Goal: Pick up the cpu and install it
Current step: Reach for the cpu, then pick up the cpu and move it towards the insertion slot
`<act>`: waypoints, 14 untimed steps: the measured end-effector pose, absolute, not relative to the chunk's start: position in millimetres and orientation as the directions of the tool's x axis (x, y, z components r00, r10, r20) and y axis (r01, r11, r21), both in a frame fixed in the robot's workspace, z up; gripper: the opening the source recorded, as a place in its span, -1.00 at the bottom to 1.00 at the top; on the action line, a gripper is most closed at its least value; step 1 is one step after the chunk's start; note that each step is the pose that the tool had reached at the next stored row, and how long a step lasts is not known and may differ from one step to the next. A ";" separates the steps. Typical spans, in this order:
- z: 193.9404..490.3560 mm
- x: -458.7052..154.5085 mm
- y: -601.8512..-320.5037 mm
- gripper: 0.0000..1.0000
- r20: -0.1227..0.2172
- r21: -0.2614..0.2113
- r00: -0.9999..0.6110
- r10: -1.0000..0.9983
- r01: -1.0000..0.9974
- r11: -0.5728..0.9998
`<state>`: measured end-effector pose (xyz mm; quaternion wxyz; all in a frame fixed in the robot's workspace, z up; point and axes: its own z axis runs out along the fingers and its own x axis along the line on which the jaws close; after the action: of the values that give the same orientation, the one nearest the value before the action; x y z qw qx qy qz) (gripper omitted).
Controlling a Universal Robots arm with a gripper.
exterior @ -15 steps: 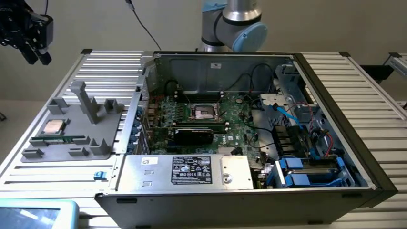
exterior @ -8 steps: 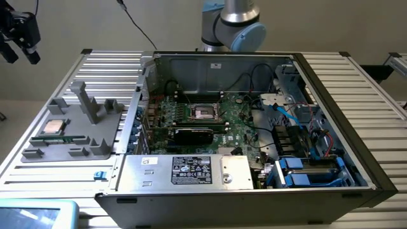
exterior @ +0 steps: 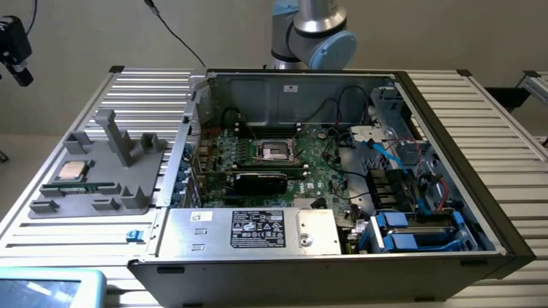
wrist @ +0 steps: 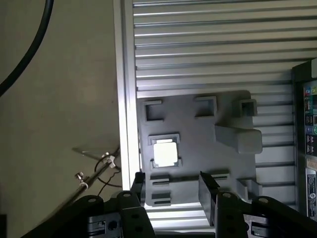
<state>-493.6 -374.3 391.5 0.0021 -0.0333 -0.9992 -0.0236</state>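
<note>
Now wrist view: fingers (wrist: 208, 193) wide, empty, near cpu (wrist: 165, 152) in tray (wrist: 208, 144); exterior view: open case (exterior: 291, 99), socket (exterior: 276, 151)

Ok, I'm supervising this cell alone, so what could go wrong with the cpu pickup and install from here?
The cpu lies in a walled recess of the grey tray; the open gripper may catch those walls. The memory stick lies close beside it and could get knocked. The socket sits low inside the case, so the arm might strike its walls.

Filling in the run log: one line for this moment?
claw: open, empty | cpu: in grey holder, not gripped | position: claw above holder
</note>
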 end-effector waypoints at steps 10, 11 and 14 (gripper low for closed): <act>391.2 -501.8 -374.2 0.10 0.006 0.047 -0.998 0.062 0.062 0.997; 391.2 -501.8 -374.2 0.10 0.006 0.047 -0.998 0.062 0.062 0.997; 391.2 -501.8 -374.2 0.10 0.006 0.047 -0.998 0.062 0.062 0.997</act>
<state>-501.8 -374.2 391.2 0.0024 -0.0312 -0.9992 -0.0236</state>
